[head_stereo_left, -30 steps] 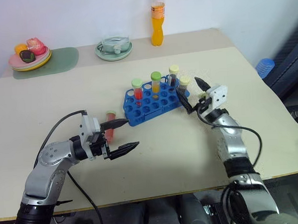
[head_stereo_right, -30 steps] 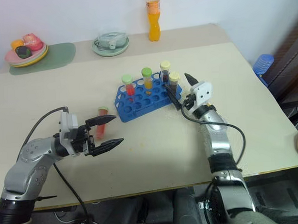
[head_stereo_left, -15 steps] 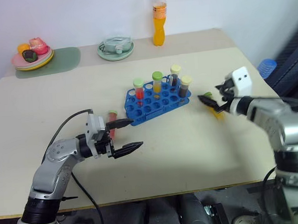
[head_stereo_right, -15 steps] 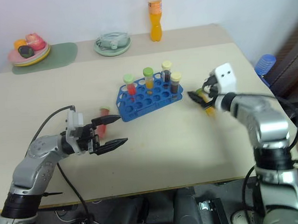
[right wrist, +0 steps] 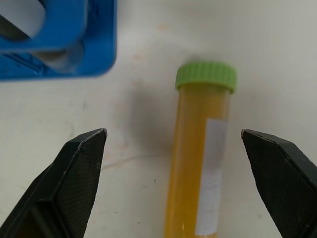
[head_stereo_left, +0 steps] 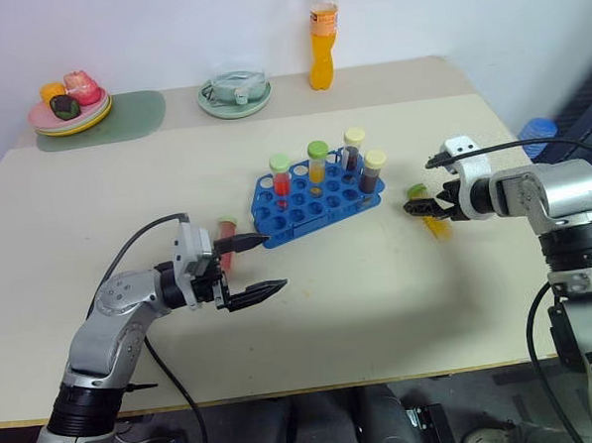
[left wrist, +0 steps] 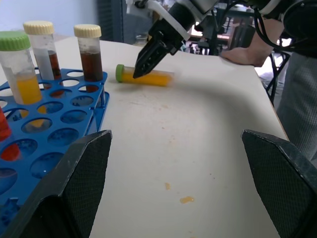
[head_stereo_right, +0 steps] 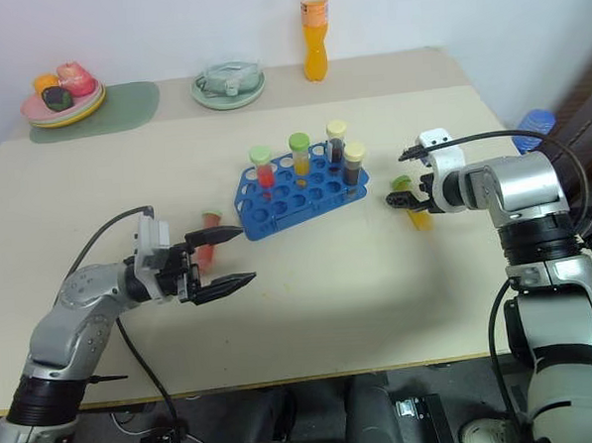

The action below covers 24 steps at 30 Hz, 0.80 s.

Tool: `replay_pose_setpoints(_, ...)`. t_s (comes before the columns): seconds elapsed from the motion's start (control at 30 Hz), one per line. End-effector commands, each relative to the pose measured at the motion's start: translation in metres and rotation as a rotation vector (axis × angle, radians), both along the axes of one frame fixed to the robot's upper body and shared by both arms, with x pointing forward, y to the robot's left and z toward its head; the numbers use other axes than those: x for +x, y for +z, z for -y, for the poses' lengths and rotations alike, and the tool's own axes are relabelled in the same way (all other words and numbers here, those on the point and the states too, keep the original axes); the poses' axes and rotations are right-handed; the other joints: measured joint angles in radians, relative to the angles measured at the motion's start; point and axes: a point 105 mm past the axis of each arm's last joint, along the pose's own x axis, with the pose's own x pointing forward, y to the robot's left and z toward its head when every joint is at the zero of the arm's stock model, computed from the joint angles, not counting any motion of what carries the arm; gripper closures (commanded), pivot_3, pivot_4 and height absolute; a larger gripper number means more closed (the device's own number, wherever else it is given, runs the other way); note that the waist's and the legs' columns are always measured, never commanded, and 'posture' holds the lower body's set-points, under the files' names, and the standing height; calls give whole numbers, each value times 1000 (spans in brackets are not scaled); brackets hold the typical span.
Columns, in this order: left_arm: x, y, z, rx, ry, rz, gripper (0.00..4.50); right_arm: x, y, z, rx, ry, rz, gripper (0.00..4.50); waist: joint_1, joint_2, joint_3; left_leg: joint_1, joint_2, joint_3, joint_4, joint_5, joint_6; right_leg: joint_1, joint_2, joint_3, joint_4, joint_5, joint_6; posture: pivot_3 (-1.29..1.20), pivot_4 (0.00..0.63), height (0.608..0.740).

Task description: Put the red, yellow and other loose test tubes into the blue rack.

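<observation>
Rack (head_stereo_left: 313,196) sits mid-table, already carrying four upright tubes along its far side: a red one (head_stereo_left: 280,179), a yellow one (head_stereo_left: 318,164), and two dark brown ones with cream caps (head_stereo_left: 353,151) (head_stereo_left: 372,171)

Two tubes left loose, by the look of it. A yellow tube with a green cap (right wrist: 204,148) lies flat on the table right under the right claw (head_stereo_left: 421,207), lined up between its two fingers, cap end toward the rack. Right claw stands wide apart, holding nothing, angled down over that tube; not touching it as far as the wrist view shows

A red tube (head_stereo_left: 224,240) lies flat just behind the upper finger of the left claw (head_stereo_left: 247,270), between that claw and the near corner of the rack. Left claw also wide apart and empty, pointing level toward the middle of the table

Judgement: task well over halfway. Four in, two to go. Right arm looks set for the yellow pickup; red tube by the left claw not yet gripped
</observation>
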Motion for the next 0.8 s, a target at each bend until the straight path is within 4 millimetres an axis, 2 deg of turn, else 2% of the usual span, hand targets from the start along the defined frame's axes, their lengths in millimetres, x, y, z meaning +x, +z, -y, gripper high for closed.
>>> replay_pose_setpoints(0.03, -1, 7, 1, 0, -13, 38, 211, 10, 14, -1, -14, 11, 34, 48, -1, 0, 0, 0, 0, 0, 0, 0, 0, 0, 0, 0, 0, 0, 0, 0, 150, 740)
replay_pose_setpoints(0.27, -1, 6, 4, -10, -13, 35, 211, 20, 11, 3, -73, 28, -2, 48, -1, 0, 0, 0, 0, 0, 0, 0, 0, 0, 0, 0, 0, 0, 0, 0, 150, 740)
replay_pose_setpoints(0.43, -4, 2, 6, -20, -11, 25, 211, 19, 3, 3, -113, 67, -57, 48, -1, 0, 0, 0, 0, 0, 0, 0, 0, 0, 0, 0, 0, 0, 0, 0, 150, 740)
replay_pose_setpoints(0.53, -5, 2, 8, -25, -9, 24, 211, 19, -4, 4, -131, 79, -81, 918, -1, 0, 0, 0, 0, 0, 0, 0, 0, 0, 0, 0, 0, 0, 0, 0, 150, 740)
replay_pose_setpoints(0.7, -6, 1, 8, -30, -6, 23, 211, 17, -13, 9, -190, 103, -91, 3498, -2, 0, 0, 0, 0, 0, 0, 0, 0, 0, 0, 0, 0, 0, 0, 0, 150, 740)
replay_pose_setpoints(0.73, -6, 1, 8, -30, -4, 22, 211, 15, -15, 10, -191, 107, -98, 3716, -2, 0, 0, 0, 0, 0, 0, 0, 0, 0, 0, 0, 0, 0, 0, 0, 150, 740)
replay_pose_setpoints(0.8, -6, 1, 7, -30, -2, 20, 211, 14, -18, 16, -237, 122, -83, 3717, -1, -1, -1, 0, 0, 0, 0, 0, 0, 0, 0, 0, 1, 0, 0, 0, 150, 740)
